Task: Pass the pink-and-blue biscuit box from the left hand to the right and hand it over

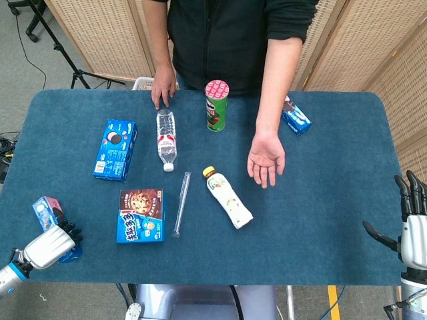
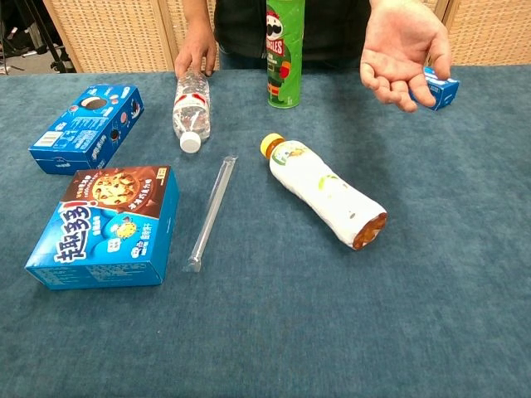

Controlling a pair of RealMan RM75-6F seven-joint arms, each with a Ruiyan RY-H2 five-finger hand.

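The left hand (image 1: 50,245) curls its fingers around the pink-and-blue biscuit box (image 1: 47,213) at the bench edge; the right hand (image 1: 408,223), fingers spread, awaits the pass.

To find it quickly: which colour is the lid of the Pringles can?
Pink, with a white pattern; the lid shows best in the head view.

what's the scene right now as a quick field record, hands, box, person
left hand: grips the pink-and-blue biscuit box at the table's near left corner
box: tilted, top end showing above the fingers
right hand: fingers apart, holding nothing, at the right edge
person's hand: palm up over the table, waiting
handover: not yet done
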